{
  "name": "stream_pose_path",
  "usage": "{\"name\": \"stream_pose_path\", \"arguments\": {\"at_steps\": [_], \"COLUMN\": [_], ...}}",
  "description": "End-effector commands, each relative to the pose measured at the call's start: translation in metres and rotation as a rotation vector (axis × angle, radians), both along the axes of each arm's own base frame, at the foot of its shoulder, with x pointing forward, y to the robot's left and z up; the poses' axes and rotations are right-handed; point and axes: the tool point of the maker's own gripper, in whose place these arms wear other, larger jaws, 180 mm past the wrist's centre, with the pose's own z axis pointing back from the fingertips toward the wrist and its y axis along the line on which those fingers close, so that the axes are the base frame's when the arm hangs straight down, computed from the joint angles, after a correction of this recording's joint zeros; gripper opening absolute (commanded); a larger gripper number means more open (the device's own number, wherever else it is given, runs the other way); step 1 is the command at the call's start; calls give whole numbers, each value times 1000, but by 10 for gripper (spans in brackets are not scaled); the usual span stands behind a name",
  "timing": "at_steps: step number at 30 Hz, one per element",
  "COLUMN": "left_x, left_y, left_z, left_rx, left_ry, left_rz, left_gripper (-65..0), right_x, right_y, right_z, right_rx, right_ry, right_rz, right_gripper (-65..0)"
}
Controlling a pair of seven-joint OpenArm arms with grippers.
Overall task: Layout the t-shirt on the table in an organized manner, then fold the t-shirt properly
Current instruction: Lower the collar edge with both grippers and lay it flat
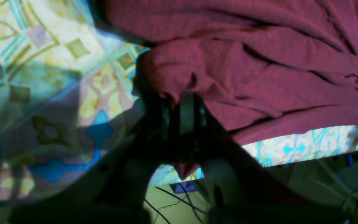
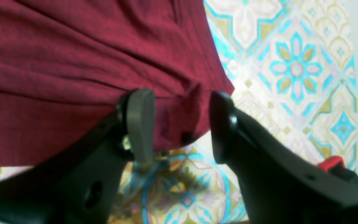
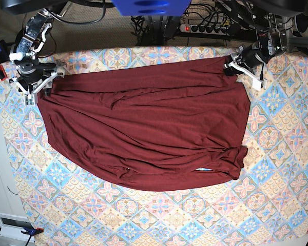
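In the left wrist view, nearest the lens, we see our left gripper [image 1: 186,115] with its jaws drawn together on a bunched corner of the plain dark red soft-fabric t-shirt [image 1: 259,62]; a small tongue of the fabric shows below the jaws. The gripper is in deep shadow, so we cannot make out the pads in detail. Beyond it the shirt runs in loose creases toward the upper right of that view, and the table [image 1: 42,46], covered by a cloth of pastel blue, pink and cream diamond tiles with floral motifs, shows on the left and in a strip under the shirt's edge.

In the right wrist view, our right gripper [image 2: 182,124] stands with its jaws wide apart, one grey pad and one black finger on either side of a corner of the shirt [image 2: 73,62]. The fabric lies between them, and neither pad presses it. The tiled cloth [image 2: 291,68] extends to the right and below.

In the base view, farther off, the shirt [image 3: 143,133] lies spread across the upper middle of the table [image 3: 169,215], wrinkled, with a rumpled fold at its lower right corner. The left gripper [image 3: 235,65] sits at the shirt's upper right corner and the right gripper [image 3: 40,86] at its upper left corner.
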Motion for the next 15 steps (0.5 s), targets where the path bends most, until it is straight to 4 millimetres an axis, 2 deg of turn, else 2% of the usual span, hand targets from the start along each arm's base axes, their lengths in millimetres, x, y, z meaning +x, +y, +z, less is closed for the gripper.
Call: {"name": "stream_pose_path", "arguments": {"at_steps": [1,5,9,15], "left_x": [-4,8,20,67], "left_y": [7,20,42,47], "left_z": [10,45,67,97], "left_rx": [25,87,137,139], "left_ry": [-13,-118,-188,-327], "left_rz": [-8,2,59,82], "left_gripper": [-650,-650,-650,-650], "right_x": [9,9,9,9], "right_y": [-4,-4,-4,-5], "right_z": [14,14,14,14], "right_rx": [-19,-20,-20,-21], "right_ry": [-48,-46,-46,-47], "right_rz": [8,7,7,7], "right_gripper": [-378,-378,-378,-378]}}
